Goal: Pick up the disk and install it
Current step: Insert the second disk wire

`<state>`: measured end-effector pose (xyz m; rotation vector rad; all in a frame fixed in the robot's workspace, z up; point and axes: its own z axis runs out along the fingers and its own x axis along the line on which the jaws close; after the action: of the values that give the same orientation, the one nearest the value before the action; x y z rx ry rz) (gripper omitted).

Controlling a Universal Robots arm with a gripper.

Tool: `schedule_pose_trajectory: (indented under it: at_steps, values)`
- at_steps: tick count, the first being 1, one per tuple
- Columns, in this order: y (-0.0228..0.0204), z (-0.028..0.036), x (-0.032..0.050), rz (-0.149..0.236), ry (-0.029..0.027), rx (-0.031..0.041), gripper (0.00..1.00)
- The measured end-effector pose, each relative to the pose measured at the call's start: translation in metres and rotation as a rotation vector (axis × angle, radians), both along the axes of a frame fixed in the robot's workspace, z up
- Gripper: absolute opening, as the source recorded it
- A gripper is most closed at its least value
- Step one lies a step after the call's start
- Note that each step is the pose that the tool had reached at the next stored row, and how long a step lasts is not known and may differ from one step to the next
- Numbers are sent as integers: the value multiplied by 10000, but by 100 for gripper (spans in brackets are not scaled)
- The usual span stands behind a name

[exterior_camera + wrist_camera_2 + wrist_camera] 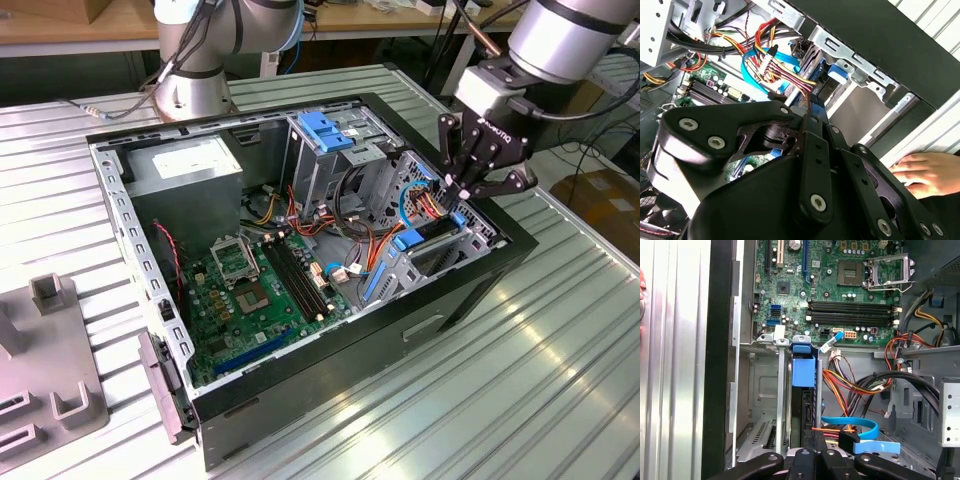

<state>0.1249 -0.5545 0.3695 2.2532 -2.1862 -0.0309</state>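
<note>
The disk (411, 240) stands on edge in the drive bay at the exterior view's right end of the open computer case (330, 370). Its blue carrier frame (803, 372) shows above the dark body in the first wrist view. My gripper (463, 193) hangs just over the disk's other end, fingers shut together with nothing visibly between them. The same blue frame (837, 74) lies beyond my fingertips (812, 125) in the second wrist view. In the first wrist view my gripper (815, 455) sits in line with the disk's edge.
Orange, red and blue cables (425, 205) crowd the bay beside the gripper. The motherboard (262, 290), grey power supply (190, 165) and blue-latched cage (326, 130) fill the case. A hand (920, 170) rests on the table outside. A second arm's base (195, 70) stands behind.
</note>
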Motion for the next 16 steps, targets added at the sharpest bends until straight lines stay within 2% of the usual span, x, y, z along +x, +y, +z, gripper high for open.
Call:
schedule_pose_trajectory:
  at_steps: [7,9,12,16]
  values:
    - [-1,179,-1,1,0,11,10]
    - [1,185,-27,0,13,15,10]
    - [5,185,-82,1,65,16,10]
    - [100,184,-82,0,159,18,10]
